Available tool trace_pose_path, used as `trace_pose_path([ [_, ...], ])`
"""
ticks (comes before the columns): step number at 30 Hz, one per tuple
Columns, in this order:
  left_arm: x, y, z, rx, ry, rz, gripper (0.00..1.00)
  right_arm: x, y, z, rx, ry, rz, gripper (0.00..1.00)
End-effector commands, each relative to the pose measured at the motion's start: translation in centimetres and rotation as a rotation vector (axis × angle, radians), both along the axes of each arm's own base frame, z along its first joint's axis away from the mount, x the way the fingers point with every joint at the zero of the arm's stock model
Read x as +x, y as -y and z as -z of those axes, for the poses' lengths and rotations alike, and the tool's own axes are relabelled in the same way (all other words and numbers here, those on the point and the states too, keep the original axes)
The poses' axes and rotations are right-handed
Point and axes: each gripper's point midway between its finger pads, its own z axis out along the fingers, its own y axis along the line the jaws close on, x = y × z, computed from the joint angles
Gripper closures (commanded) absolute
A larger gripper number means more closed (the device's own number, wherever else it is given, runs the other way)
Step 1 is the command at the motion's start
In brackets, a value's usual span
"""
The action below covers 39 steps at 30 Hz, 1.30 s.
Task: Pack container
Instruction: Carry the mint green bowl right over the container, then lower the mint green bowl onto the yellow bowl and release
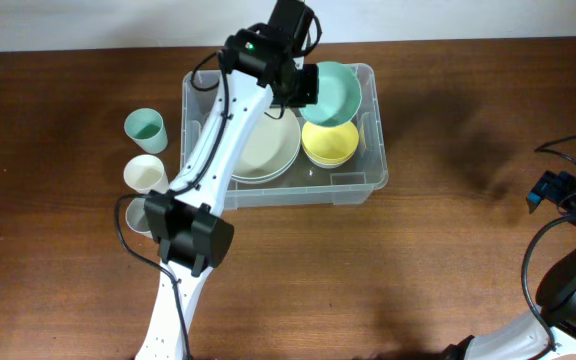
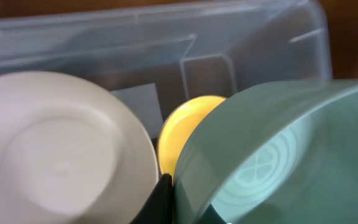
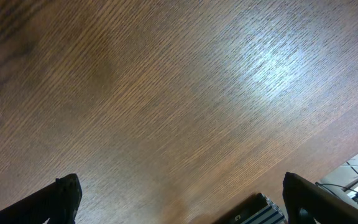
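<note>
The clear plastic container [image 1: 372, 175] stands at the table's back middle. It holds a cream plate [image 1: 265, 148] on its left and a stack of yellow bowls [image 1: 330, 143] on its right. My left gripper [image 1: 306, 85] is shut on the rim of a teal bowl [image 1: 336, 92] and holds it tilted above the yellow bowls. The left wrist view shows the teal bowl [image 2: 272, 155], the yellow bowl [image 2: 182, 127], the cream plate [image 2: 61, 152] and the container's wall [image 2: 166, 37]. My right gripper [image 3: 179, 202] is open and empty over bare wood at the far right.
A teal cup [image 1: 145, 128], a cream cup [image 1: 145, 174] and a clear cup [image 1: 136, 214] stand in a row left of the container. Cables [image 1: 568, 150] lie at the right edge. The left arm [image 1: 208, 150] crosses over the container's left side.
</note>
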Motion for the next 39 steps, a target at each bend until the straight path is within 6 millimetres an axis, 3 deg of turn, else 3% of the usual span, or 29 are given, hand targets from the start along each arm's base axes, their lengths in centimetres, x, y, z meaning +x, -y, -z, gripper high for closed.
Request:
trace_pose_path([
  [1,-0.1,0.4,2.7,0.002,-0.051,-0.003,0.92,0.1,0.4,-0.9,-0.026,0.02,0.007,0.01],
  [18,-1.2,1.8,9.6,0.028,-0.158,0.031,0.92,0.1,0.4,-0.9,-0.026,0.02,0.007,0.01],
  [30,-2.1,2.9,9.8,0.036,-0.166,0.056,0.91,0.1,0.4,-0.9,-0.026,0.02,0.007,0.01],
  [33,-2.1,2.9,9.8,0.039,-0.166,0.054,0.79,0.1,0.4,-0.9,-0.026,0.02,0.007,0.01],
  [39,-2.0,2.7,9.8,0.04,-0.165,0.051,0.76,0.1,0.4,-0.9,-0.026,0.02,0.007,0.01],
])
